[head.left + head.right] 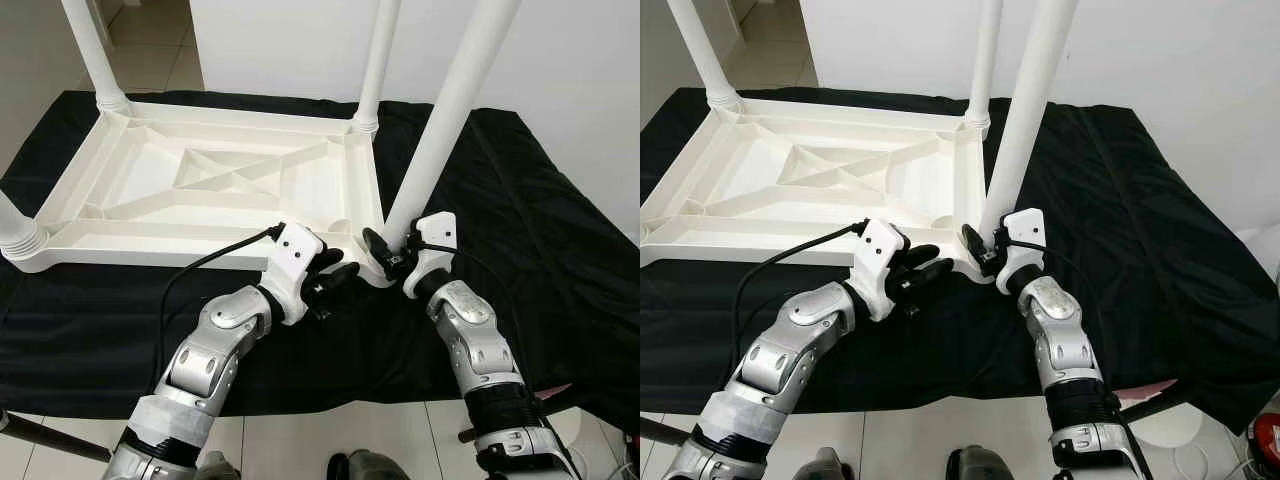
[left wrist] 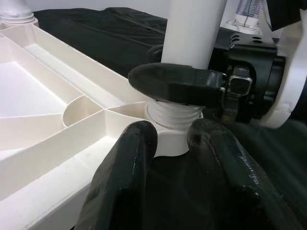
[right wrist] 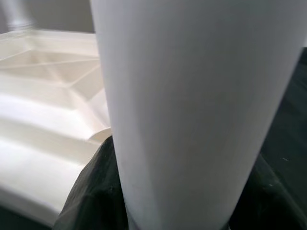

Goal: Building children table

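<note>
Left wrist view: right pincer [image 2: 165, 72] grips leg [image 2: 192, 28] (threaded into tabletop [image 2: 57, 120]).

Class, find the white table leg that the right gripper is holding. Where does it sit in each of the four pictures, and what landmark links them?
Left eye view: table leg rises from the tabletop's near right corner, right of centre.
Right eye view: table leg, centre.
Left wrist view: its threaded base, upper centre.
Right wrist view: close up, centre.
Shared landmark: upturned white tabletop with ribs.

Home room: tiled floor [image 1: 300, 440], white wall [image 1: 560, 60]
</note>
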Tool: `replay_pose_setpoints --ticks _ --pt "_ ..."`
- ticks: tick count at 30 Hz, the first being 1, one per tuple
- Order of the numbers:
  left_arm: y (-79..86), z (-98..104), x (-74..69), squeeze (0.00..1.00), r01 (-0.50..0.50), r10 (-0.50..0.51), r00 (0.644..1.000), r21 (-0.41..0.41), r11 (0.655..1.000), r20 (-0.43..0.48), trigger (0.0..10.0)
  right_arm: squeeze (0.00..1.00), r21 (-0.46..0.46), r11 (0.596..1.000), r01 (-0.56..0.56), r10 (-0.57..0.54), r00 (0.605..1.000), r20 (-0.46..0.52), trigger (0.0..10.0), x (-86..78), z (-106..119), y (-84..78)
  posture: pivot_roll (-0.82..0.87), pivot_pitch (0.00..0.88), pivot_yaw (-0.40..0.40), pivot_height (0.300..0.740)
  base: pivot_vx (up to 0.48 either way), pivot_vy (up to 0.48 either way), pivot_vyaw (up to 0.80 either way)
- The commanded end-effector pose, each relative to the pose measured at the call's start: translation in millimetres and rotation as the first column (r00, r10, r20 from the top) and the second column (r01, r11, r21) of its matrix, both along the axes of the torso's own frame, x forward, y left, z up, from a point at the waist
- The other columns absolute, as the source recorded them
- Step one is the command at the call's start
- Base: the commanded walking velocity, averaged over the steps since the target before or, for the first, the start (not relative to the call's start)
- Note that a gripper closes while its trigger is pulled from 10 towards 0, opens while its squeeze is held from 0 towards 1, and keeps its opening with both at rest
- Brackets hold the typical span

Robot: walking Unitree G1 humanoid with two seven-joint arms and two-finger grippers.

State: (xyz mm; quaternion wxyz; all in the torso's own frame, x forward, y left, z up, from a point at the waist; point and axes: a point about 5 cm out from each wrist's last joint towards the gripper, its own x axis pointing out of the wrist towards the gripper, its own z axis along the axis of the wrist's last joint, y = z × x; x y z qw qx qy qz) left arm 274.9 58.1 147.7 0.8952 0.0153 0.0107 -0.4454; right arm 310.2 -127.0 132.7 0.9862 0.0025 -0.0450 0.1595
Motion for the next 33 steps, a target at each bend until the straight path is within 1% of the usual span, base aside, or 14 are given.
replay_pose_setpoints --ticks 1,2,5,7,13,15,18,19,21,22,25,29,31,33 --pt "-2.5 3 -0.6 0.0 0.044 -0.044 0.999 -0.002 0.999 0.003 10.0 0.0 -0.001 0.994 0.107 -0.107 0.994 -0.028 10.0 -2.7 -3 7.8 0.02 0.053 -0.042 0.74 0.0 0.0 0.0" --pt "-2.5 3 -0.1 0.0 0.041 -0.041 0.999 -0.003 0.999 0.002 10.0 0.0 0.022 0.99 0.139 -0.138 0.99 -0.027 10.0 -5.1 -1 15.4 0.02 0.051 -0.045 0.74 0.0 0.0 0.0" --pt "-2.5 3 -0.1 0.0 0.041 -0.041 0.999 -0.003 0.999 0.002 10.0 0.0 0.022 0.99 0.139 -0.138 0.99 -0.027 10.0 -5.1 -1 15.4 0.02 0.051 -0.045 0.74 0.0 0.0 0.0" --pt "-3.1 3 0.6 0.0 0.042 -0.042 0.999 -0.004 0.999 0.004 10.0 1.0 0.041 0.99 0.136 -0.135 0.991 -0.022 10.0 -8.3 1 20.2 0.02 0.046 -0.048 0.74 0.0 0.0 0.0" --pt "-3.5 4 1.6 0.0 0.041 -0.041 0.999 -0.004 0.999 0.006 10.0 1.0 0.057 0.99 0.126 -0.125 0.992 -0.023 10.0 -8.7 3 14.1 0.02 0.042 -0.051 0.74 0.0 0.0 0.0" --pt "-3.8 4 1.6 0.0 0.041 -0.041 0.999 -0.005 0.999 0.01 10.0 1.0 0.046 0.995 0.084 -0.083 0.996 -0.022 10.0 -6.2 6 -2.2 0.02 0.039 -0.054 0.74 0.0 0.0 0.0" --pt "-3.8 4 1.2 0.0 0.045 -0.045 0.999 -0.006 0.999 0.01 10.0 1.0 0.029 0.998 0.058 -0.058 0.998 -0.02 10.0 -5.4 7 -9.2 0.02 0.039 -0.055 0.74 0.0 0.0 0.0" --pt "-3.6 4 0.8 0.0 0.05 -0.05 0.999 -0.003 0.999 0.011 10.0 0.28 0.006 1.0 0.011 -0.011 1.0 -0.021 10.0 -4.9 9 -14.2 0.02 0.037 -0.054 0.74 0.0 0.0 0.0" --pt "-3.6 4 0.8 0.0 0.05 -0.05 0.999 -0.003 0.999 0.011 10.0 0.28 0.006 1.0 0.011 -0.011 1.0 -0.021 10.0 -4.9 9 -14.2 0.02 0.037 -0.054 0.74 0.0 0.0 0.0" --pt "-2.9 4 0.2 0.0 0.055 -0.055 0.998 0.0 0.998 0.011 10.0 0.0 -0.018 0.998 -0.057 0.057 0.998 -0.017 10.0 -4.8 10 -18.7 0.02 0.035 -0.053 0.74 0.0 0.0 0.0" --pt "-1.9 5 0.1 0.0 0.06 -0.06 0.998 0.004 0.998 0.012 10.0 0.0 -0.061 0.988 -0.14 0.139 0.99 -0.021 10.0 -4.7 10 -22.5 0.02 0.032 -0.052 0.74 0.0 0.0 0.0" --pt "-0.1 6 -0.4 0.0 0.074 -0.074 0.997 0.012 0.997 0.017 10.0 0.0 -0.163 0.92 -0.356 0.349 0.934 -0.072 10.0 -4.3 4 -28.5 0.02 0.032 -0.052 0.74 0.0 0.0 0.0" --pt "-0.1 6 -0.4 0.0 0.074 -0.074 0.997 0.012 0.997 0.017 10.0 0.0 -0.163 0.92 -0.356 0.349 0.934 -0.072 10.0 -4.3 4 -28.5 0.02 0.032 -0.052 0.74 0.0 0.0 0.0" --pt "-0.4 6 -0.8 0.0 0.079 -0.079 0.997 0.014 0.997 0.016 10.0 0.0 -0.191 0.893 -0.408 0.399 0.913 -0.088 10.0 -3.1 2 -27.4 0.02 0.03 -0.052 0.74 0.0 0.0 0.0"
